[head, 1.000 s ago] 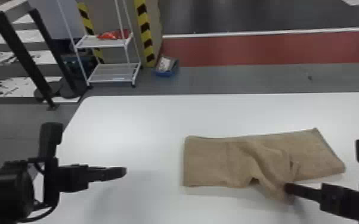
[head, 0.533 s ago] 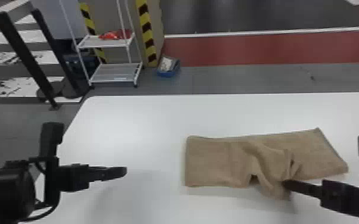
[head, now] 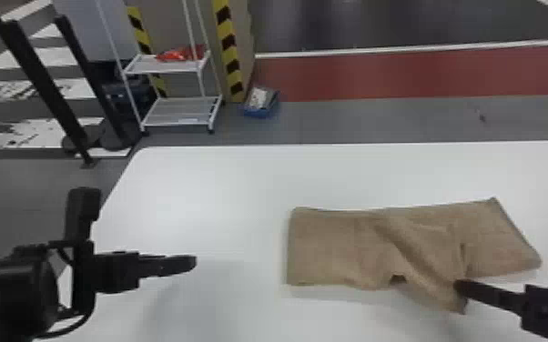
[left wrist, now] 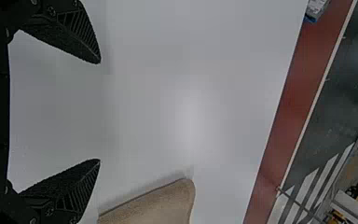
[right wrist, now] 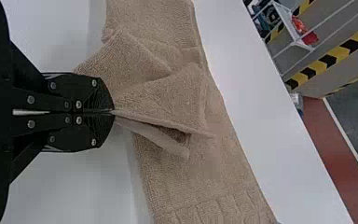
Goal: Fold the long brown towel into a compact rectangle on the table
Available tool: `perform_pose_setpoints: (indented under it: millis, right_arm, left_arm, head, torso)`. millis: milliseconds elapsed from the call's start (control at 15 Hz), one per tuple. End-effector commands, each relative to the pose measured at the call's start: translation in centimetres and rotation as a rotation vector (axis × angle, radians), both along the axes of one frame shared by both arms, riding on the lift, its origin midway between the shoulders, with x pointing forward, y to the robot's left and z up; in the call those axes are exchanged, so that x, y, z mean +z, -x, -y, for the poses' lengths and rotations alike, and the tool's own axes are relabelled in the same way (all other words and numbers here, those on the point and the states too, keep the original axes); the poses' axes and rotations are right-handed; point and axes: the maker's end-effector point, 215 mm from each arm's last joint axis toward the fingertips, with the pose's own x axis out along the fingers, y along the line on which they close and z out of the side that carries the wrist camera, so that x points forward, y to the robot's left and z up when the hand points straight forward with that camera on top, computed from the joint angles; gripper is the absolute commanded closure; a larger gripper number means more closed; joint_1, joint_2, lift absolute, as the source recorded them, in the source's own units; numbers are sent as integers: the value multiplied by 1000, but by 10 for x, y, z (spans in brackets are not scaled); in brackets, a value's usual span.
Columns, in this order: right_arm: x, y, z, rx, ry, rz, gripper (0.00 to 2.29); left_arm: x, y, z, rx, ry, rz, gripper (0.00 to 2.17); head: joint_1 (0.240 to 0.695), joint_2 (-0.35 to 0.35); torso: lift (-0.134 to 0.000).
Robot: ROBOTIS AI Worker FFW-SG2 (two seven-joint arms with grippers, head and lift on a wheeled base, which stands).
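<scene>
Right gripper (right wrist: 112, 112) has dragged its pinched flap of brown towel (head: 327, 248) further right. Towel's on the table (head: 223, 191), creased mid-length; I'd say the fold's progressing but needs squaring. Left gripper (left wrist: 98, 111) parked left of it, spread, empty.

From where I stand, a hand could pass over the table (head: 236, 191) between the left claw (head: 192, 263) and the towel (head: 327, 248), whose raised folds block the way just beyond the right claw (head: 459, 285).
</scene>
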Motion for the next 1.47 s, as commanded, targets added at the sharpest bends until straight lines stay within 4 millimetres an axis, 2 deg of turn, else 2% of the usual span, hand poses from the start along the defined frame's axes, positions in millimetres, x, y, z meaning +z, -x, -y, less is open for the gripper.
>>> perform_pose_setpoints:
  millis: [0, 267, 533, 667, 800, 933, 1000, 1133, 1400]
  right_arm:
    - [11, -11, 9, -22, -9, 25, 1268]
    - [23, -40, 17, -40, -34, 51, 1268]
    - [39, -72, 42, -99, -69, 78, 1268]
    - [45, -80, 50, -114, -93, 90, 1268]
    - [40, -75, 48, -109, -102, 80, 1217]
    - [27, -61, 50, -113, -114, 52, 616]
    - [23, -56, 52, -117, -120, 44, 475]
    - [21, -54, 62, -142, -123, 42, 356]
    - [22, -58, 73, -168, -124, 43, 356]
  left_arm:
    - [0, 0, 0, 0, 0, -1, 144]
    - [0, -1, 0, 0, -2, 0, 144]
    - [-1, -1, -3, 5, -7, -3, 144]
    - [-1, -2, -3, 5, -7, -3, 144]
    - [-1, -2, -3, 5, -10, -2, 144]
    - [-2, -1, -2, 5, -5, -6, 144]
    - [-2, -1, -2, 4, -4, -6, 144]
    - [-3, 0, -2, 3, -5, -7, 144]
    - [-3, 4, 0, -3, -2, -9, 144]
  head:
    - [695, 142]
    - [695, 117]
    - [695, 94]
    - [695, 80]
    - [695, 71]
    - [695, 69]
    - [695, 70]
    - [695, 66]
    - [695, 42]
  torso:
    - [-125]
    - [-125]
    - [-125]
    - [-125]
    - [-125]
    - [-125]
    - [-125]
    - [-125]
    - [-125]
